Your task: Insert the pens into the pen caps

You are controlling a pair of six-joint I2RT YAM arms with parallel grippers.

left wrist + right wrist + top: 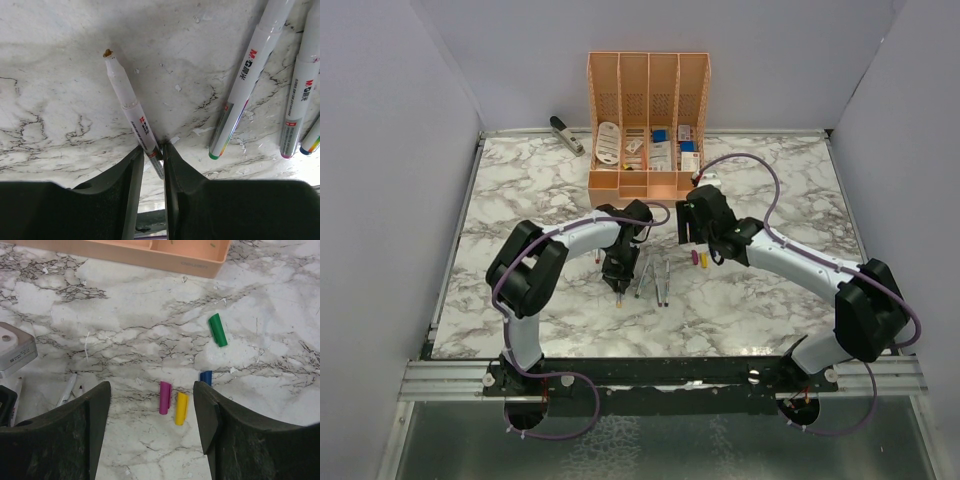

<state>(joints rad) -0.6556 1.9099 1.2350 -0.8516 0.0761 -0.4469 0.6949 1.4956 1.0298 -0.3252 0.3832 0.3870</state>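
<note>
While the left end effector pinches a pen at lower centre, the right end effector stands spread, the purple cap and yellow cap showing between its fingers.

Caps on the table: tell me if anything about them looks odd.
Nothing damaged: the purple cap and yellow cap lie side by side, the green cap lies apart, and the blue cap is half hidden by the right hand.

White pen, green cap, purple cap, yellow cap and blue cap show against grey-veined white table.
</note>
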